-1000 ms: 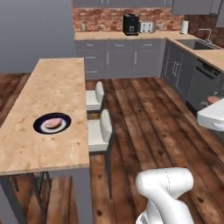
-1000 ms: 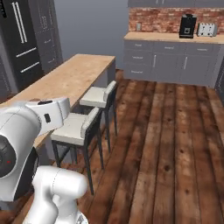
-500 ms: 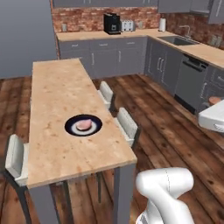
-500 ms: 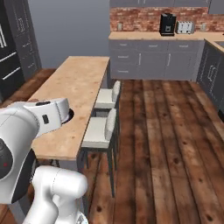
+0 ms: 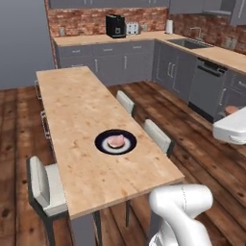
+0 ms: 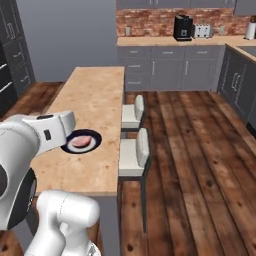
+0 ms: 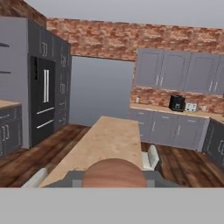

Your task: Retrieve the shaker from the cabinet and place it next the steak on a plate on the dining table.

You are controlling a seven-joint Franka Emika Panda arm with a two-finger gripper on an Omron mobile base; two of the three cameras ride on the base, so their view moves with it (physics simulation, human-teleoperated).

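Note:
The brown wooden shaker (image 7: 114,173) shows as a rounded top at the bottom of the hand view, with my gripper (image 7: 114,183) shut on it. Ahead runs the long dining table (image 7: 109,140), pale wood (image 5: 72,105) (image 6: 100,90). Near its closer end lies the dark round plate (image 5: 102,145) (image 6: 95,140). The pink steak (image 5: 116,141) (image 6: 81,143) sits on the plate. My white arm covers the plate's left part in the right base view. Grey upper wall cabinets (image 7: 175,70) hang over the far counter. The hand is held high, above and short of the table's near end.
Two white chairs (image 5: 156,137) (image 5: 126,102) line the table's right side and one (image 5: 43,187) stands at its left. A grey counter with a black coffee machine (image 5: 115,25) runs along the brick back wall. A dark fridge (image 7: 43,100) stands far left. Open wood floor (image 6: 200,150) lies right of the table.
The whole scene has shifted in both base views: the base has driven and turned, so the table and plate now lie closer and more central. The gripper stays shut on the shaker.

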